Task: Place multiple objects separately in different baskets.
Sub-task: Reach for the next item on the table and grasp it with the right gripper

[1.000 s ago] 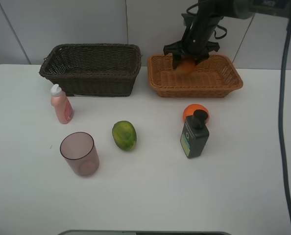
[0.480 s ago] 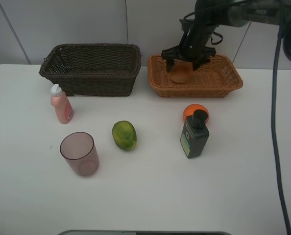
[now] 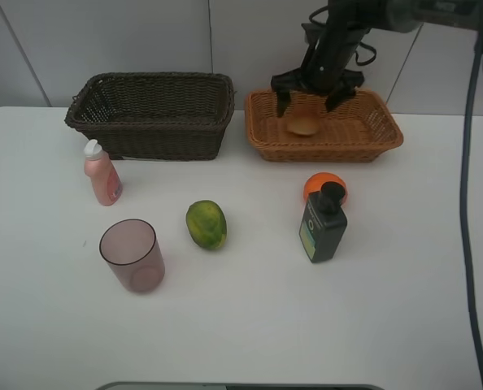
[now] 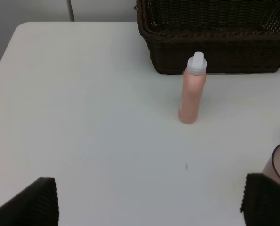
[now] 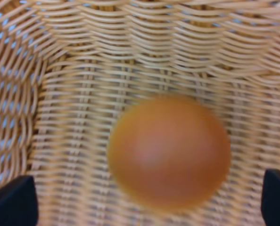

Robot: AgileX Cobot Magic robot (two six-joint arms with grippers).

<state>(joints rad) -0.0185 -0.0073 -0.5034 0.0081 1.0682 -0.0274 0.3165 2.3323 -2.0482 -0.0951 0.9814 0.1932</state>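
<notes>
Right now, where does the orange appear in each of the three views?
Exterior high: the orange is inside the light tan basket, at the back right of the table.
Left wrist: not in it.
Right wrist: the orange shows large and blurred, over the basket's woven floor.
Shared landmark: the light tan basket, seen in the exterior high and right wrist views.

Reference: the oval fruit (image 3: pixel 206 225). The cup (image 3: pixel 132 255) lies front-left of it, the small bottle (image 3: pixel 102 173) behind-left, the deep basket (image 3: pixel 168 138) further behind. Right of it stands the tall bottle (image 3: pixel 322 223), the round fruit (image 3: pixel 315 184) just behind that; the shallow basket (image 3: pixel 323 151), behind-right, holds a third fruit (image 3: pixel 302 125).
</notes>
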